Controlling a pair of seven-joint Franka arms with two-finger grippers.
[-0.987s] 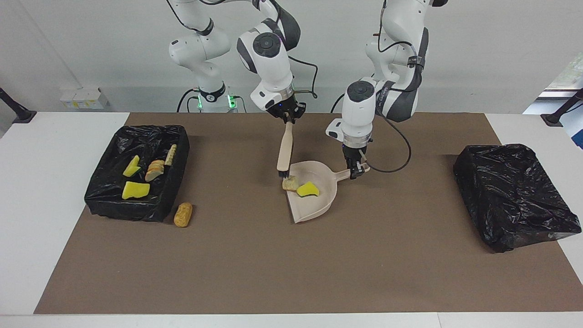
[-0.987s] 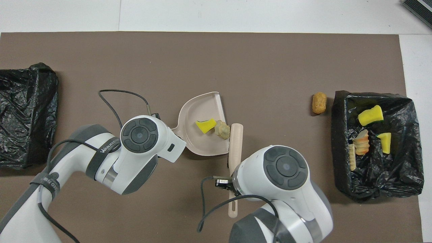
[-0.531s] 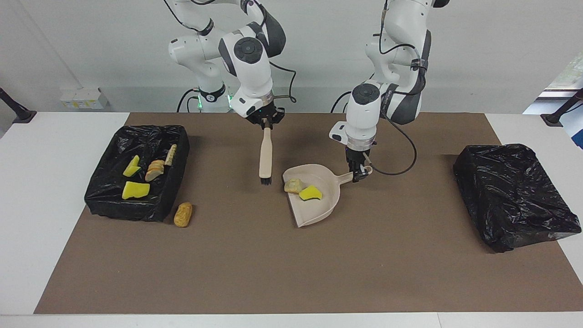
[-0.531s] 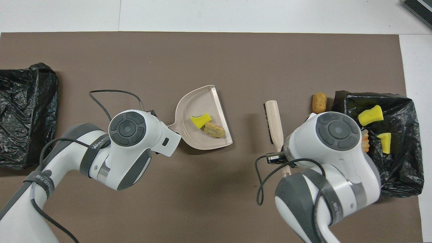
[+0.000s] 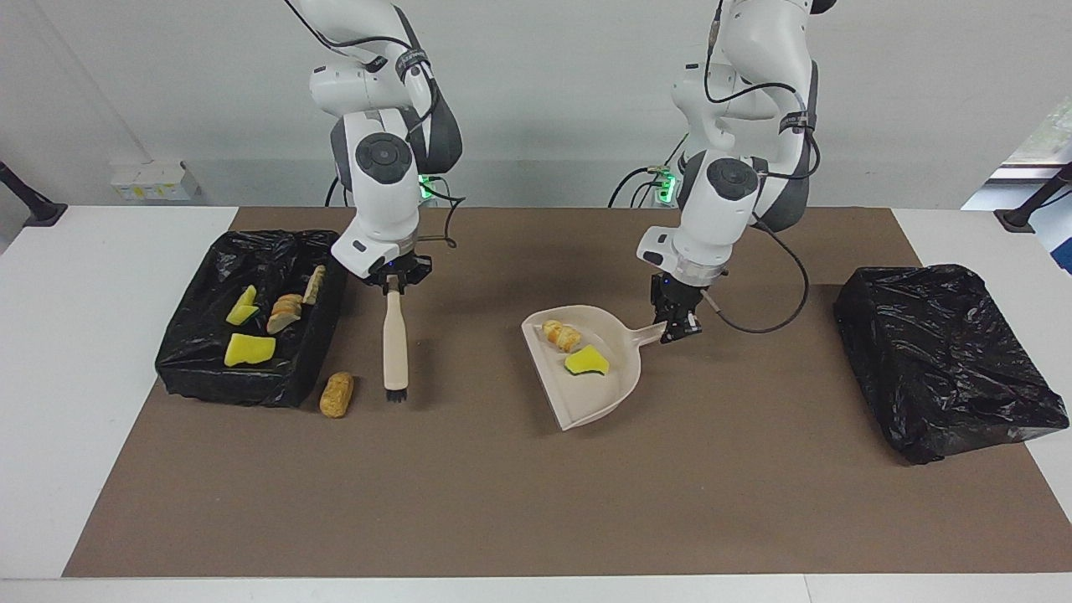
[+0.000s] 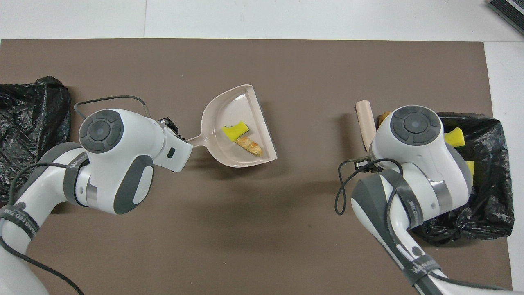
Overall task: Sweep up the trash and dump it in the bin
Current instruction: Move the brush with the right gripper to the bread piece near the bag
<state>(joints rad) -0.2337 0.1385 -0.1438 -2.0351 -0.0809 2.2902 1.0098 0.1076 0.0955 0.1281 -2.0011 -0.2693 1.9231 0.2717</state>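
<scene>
My right gripper (image 5: 394, 282) is shut on the handle of the beige brush (image 5: 394, 339), which hangs bristles down just above the mat. It is beside a loose golden-brown lump of trash (image 5: 337, 394) that lies next to the black-lined bin (image 5: 194, 367). Several trash pieces lie in the bin. My left gripper (image 5: 675, 323) is shut on the handle of the beige dustpan (image 5: 605, 397), held slightly above the mat. The pan holds a yellow, green-backed sponge bit (image 5: 586, 361) and a bread-like lump (image 5: 561, 335). In the overhead view the right arm hides most of the loose lump.
A second box wrapped in black plastic (image 5: 946, 360) stands at the left arm's end of the brown mat (image 5: 502, 502). The bin (image 6: 487, 196) and the brush (image 6: 365, 121) also show in the overhead view.
My right gripper has carried the brush from the dustpan's mouth to beside the loose lump near the bin. My left gripper has drawn the dustpan slightly toward the left arm's end and raised it.
</scene>
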